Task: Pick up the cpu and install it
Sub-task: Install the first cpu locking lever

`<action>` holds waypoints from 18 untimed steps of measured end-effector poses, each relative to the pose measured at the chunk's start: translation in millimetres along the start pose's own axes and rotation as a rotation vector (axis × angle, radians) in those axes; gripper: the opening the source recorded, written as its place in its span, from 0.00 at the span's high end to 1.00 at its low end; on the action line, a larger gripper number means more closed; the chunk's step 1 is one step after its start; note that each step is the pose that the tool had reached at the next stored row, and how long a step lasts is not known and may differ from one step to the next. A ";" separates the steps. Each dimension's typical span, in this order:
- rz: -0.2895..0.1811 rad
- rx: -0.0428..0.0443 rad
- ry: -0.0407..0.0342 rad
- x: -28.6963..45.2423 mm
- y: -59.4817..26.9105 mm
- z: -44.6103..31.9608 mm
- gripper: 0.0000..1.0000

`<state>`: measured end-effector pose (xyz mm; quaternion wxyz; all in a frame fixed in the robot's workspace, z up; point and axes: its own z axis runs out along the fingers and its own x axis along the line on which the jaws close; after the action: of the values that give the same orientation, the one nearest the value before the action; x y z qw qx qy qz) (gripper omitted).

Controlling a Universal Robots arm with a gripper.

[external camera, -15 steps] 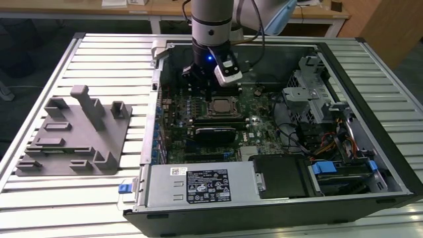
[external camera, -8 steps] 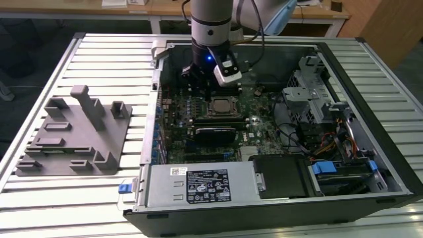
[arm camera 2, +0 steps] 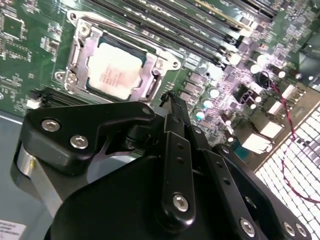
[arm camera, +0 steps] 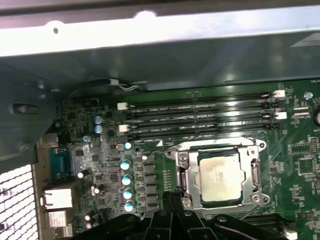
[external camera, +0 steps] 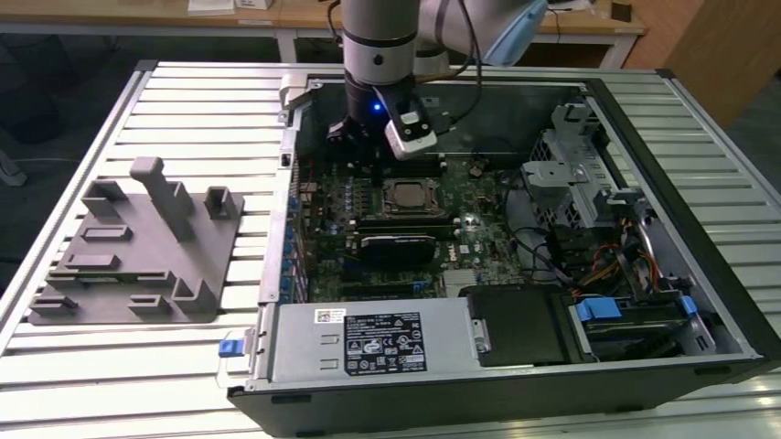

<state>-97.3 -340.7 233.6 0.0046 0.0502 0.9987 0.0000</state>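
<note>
Exterior view: my arm's black end effector [external camera: 350, 146] hangs inside the open black computer case [external camera: 488, 402] on the slatted metal desk [external camera: 110, 366]. It is above the green motherboard [external camera: 482, 210], near the small square silver-grey cpu [external camera: 409, 195] lying in its socket. A grey moulded fixture [external camera: 134, 247] sits well apart at the exterior view's left.

Second wrist view: the end effector [arm camera 2: 172, 100] is closed and empty, near the cpu [arm camera 2: 114, 70] inside its metal socket bracket [arm camera 2: 80, 60].

First wrist view: the end effector [arm camera: 172, 194] is closed just beside the cpu [arm camera: 220, 177]
</note>
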 end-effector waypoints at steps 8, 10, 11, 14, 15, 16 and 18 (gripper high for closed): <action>0.000 -0.0001 0.0000 12.0 -1.2 -0.1 0.89; 0.000 -0.0013 0.0001 14.4 -1.5 -0.1 0.89; 0.000 -0.0029 0.0003 14.7 -1.5 -0.2 0.89; 0.000 -0.0060 0.0006 14.7 -1.5 -4.3 0.89; 0.000 -0.0064 0.0004 14.7 -1.5 -6.3 0.89; 0.000 -0.0068 0.0002 14.7 -1.5 -8.6 0.89; 0.000 -0.0083 -0.0003 14.6 -1.5 -13.0 0.89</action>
<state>-112.1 -340.8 246.4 0.0050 0.0502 0.9987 0.0041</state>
